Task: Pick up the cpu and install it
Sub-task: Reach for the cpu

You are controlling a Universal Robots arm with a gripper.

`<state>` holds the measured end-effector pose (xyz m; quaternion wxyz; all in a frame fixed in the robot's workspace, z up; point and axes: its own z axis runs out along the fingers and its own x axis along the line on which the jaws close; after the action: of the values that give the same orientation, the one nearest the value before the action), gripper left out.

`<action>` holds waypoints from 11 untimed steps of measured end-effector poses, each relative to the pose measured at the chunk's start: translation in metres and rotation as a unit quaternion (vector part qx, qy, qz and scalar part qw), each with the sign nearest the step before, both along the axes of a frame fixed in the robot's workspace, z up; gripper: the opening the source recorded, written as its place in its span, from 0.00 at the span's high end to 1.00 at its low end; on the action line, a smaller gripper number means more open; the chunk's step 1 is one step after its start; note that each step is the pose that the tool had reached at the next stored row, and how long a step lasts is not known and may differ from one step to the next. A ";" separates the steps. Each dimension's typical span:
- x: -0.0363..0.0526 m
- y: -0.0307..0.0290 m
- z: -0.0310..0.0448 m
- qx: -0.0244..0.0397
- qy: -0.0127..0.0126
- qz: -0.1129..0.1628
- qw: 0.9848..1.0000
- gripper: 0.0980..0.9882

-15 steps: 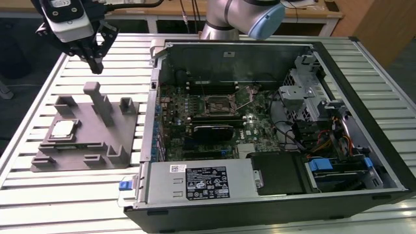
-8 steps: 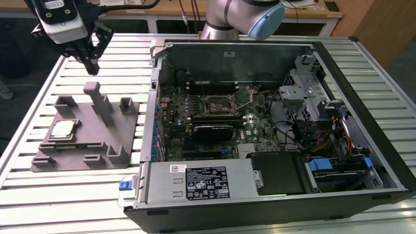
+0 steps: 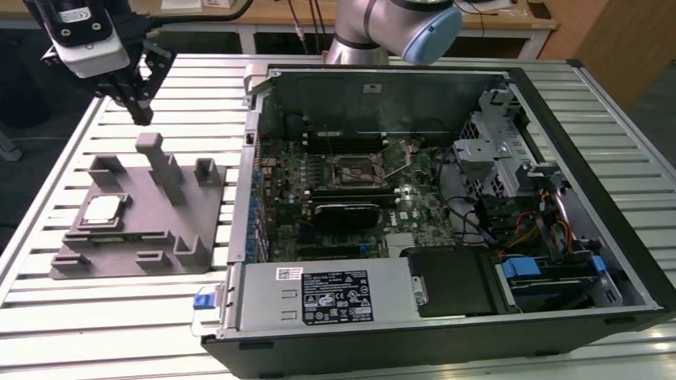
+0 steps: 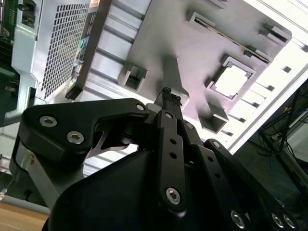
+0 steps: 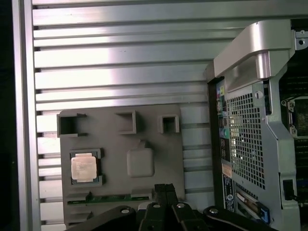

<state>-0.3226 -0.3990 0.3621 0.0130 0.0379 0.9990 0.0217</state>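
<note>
We see the gripper (image 3: 141, 117) hang above the far end of the grey fixture (image 3: 158, 218), at the exterior view's left, clear of everything below it. Its fingers are pressed together and hold nothing; in both wrist views the two tips meet in one dark point. The cpu (image 3: 103, 208) lies flat, silver top up, in a square pocket of the fixture, on the side away from the case (image 3: 634, 245) and well apart from the gripper. In the first wrist view we find the cpu (image 5: 84, 167) seated squarely in that pocket, and in the second wrist view it (image 4: 233, 81) shines pale. The fixture rests on the slatted table (image 3: 116, 317), just beside the open case. Inside the case, the socket (image 3: 354, 168) sits on the board
</note>
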 end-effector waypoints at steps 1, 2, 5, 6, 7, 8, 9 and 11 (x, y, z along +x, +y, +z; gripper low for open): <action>-0.0016 0.0000 -0.0006 0.000 0.000 0.000 1.000 0.99; -0.0032 0.0000 -0.0012 0.000 0.000 0.000 1.000 0.99; -0.0079 0.0000 -0.0029 0.000 0.000 0.000 1.000 0.99; -0.0094 0.0000 -0.0035 0.000 0.000 0.000 1.000 0.99; -0.0109 0.0000 -0.0041 0.000 0.000 0.000 1.000 0.99; -0.0124 0.0000 -0.0047 0.000 0.000 0.000 1.000 0.99; -0.0139 0.0000 -0.0053 0.000 0.000 0.000 1.000 0.99; -0.0170 0.0000 -0.0063 0.000 0.000 0.000 1.000 0.99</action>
<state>-0.3396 -0.3989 0.3557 0.0131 0.0379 0.9990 0.0217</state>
